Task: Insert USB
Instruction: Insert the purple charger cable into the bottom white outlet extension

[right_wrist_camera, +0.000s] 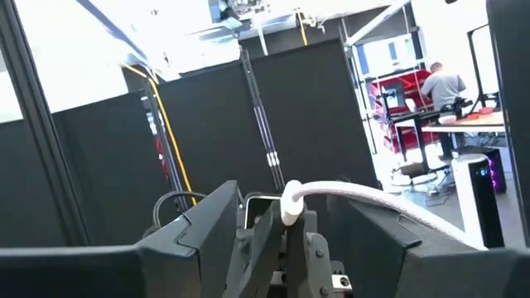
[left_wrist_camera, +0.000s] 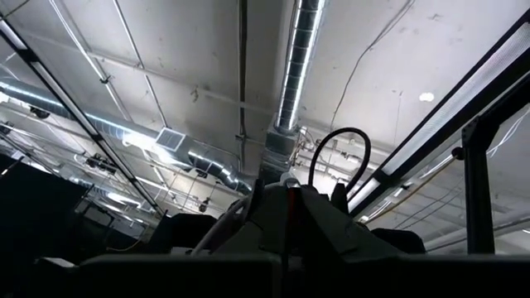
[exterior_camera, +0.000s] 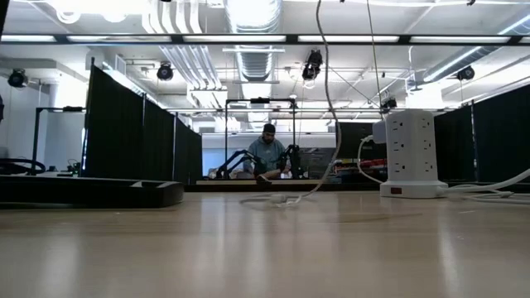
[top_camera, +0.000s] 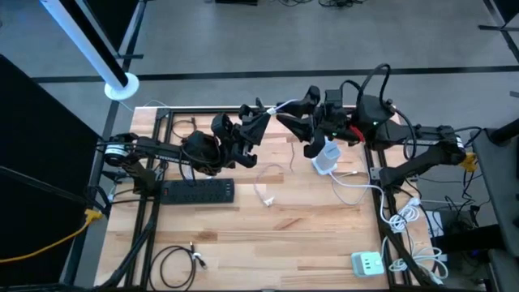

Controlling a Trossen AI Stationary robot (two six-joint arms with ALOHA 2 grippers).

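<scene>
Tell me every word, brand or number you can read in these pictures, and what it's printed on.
None can be read.
White power tower: no legible marking; its red spot is too small to make out.
Black power strip: no readable label.
White cable between the right gripper's fingers: plain.

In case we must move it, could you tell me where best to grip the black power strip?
I would grip across its narrow width near mid-length, coming straight down from above: the black power strip lies flat on the table, long and slim.
</scene>
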